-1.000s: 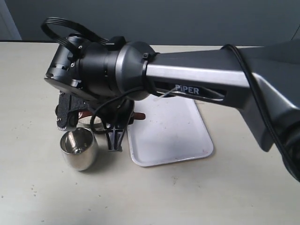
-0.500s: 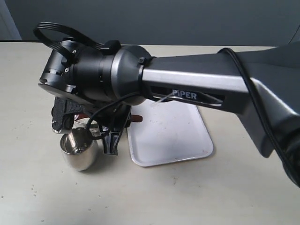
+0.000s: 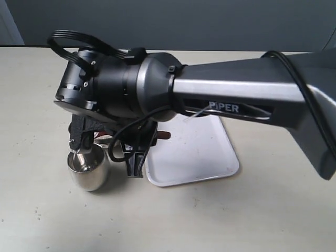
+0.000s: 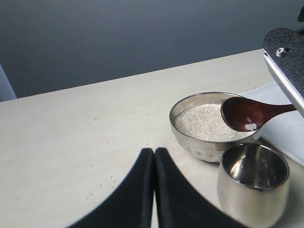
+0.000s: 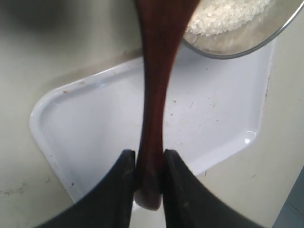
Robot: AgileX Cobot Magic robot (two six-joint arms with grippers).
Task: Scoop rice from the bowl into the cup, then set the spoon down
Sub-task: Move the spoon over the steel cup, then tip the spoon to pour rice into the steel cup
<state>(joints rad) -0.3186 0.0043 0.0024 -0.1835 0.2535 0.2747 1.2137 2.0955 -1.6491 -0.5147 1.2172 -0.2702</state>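
Observation:
In the left wrist view the steel bowl [image 4: 192,137] holds white rice [image 4: 202,121]. The steel cup [image 4: 254,183] stands right beside it and looks empty inside. The dark wooden spoon [image 4: 244,114] hovers over the bowl's rim just behind the cup, with only a few grains clinging to it. My right gripper [image 5: 149,159] is shut on the spoon's slim handle [image 5: 154,95] near its end. In the exterior view that gripper [image 3: 107,148] hangs to the right of the cup [image 3: 86,169], and the arm hides the bowl. My left gripper [image 4: 154,156] is shut and empty, short of both vessels.
A white tray [image 3: 202,152] lies to the right of the cup, partly under the right arm; it also shows beneath the spoon handle as the tray [image 5: 95,133]. A few stray grains dot the beige table [image 4: 71,133].
The right wrist swung left and slightly up, then came back to the right and lower, and its fingers are now to the right of the cup. The cup and tray have not moved.

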